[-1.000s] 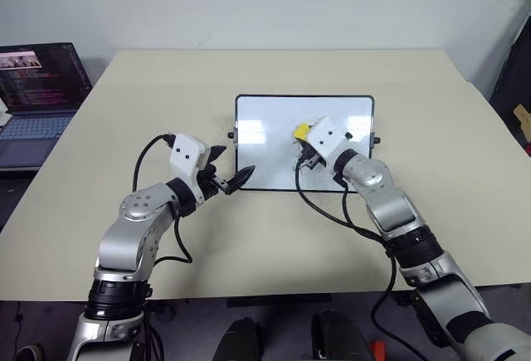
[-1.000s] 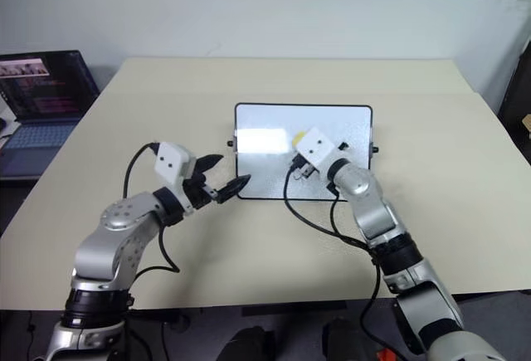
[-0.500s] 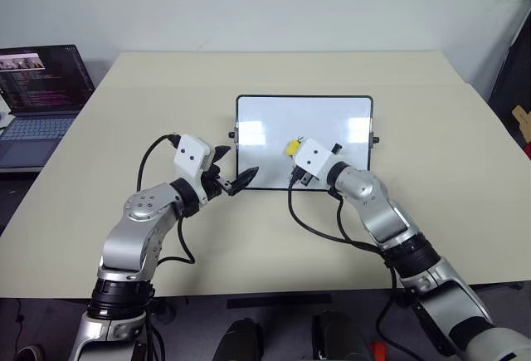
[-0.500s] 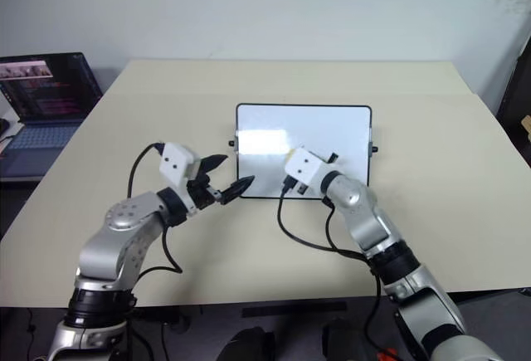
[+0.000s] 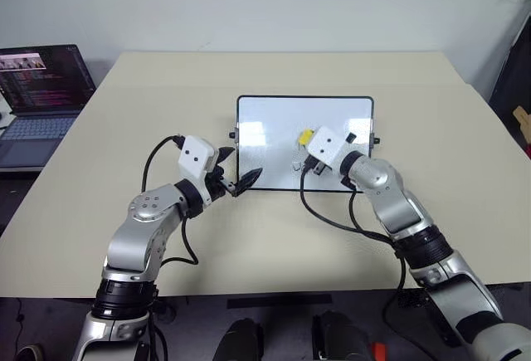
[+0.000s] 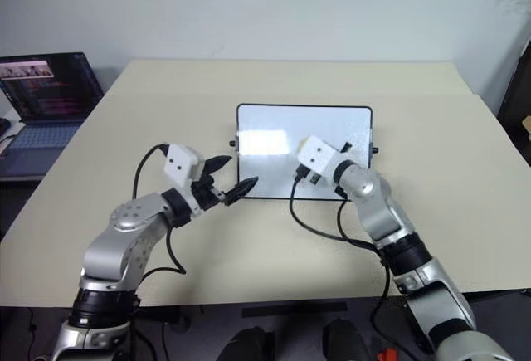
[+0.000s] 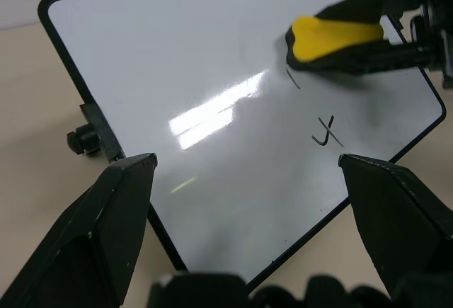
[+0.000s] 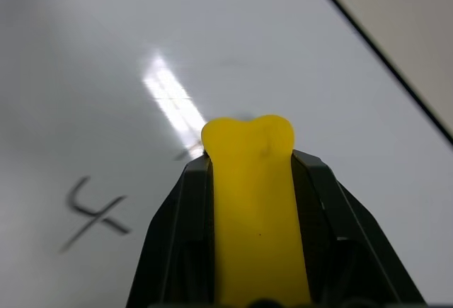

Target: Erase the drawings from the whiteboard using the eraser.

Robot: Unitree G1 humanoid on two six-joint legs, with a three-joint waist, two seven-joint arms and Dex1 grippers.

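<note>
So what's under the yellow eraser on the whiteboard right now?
Beside the eraser, a short stroke and a "4"-like scribble show on the whiteboard. Any marks under the eraser itself are covered.

Left claw (image 7: pixel 244 180) spread wide, level; right claw (image 8: pixel 248 180) clamped, angled slightly down.

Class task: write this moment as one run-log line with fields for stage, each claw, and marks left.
stage: erasing | right claw: shut on eraser, over whiteboard | left claw: open, at board edge | left: "4" mark

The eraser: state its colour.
Bright yellow. The eraser shows best in the right wrist view, clamped between black fingers.
</note>
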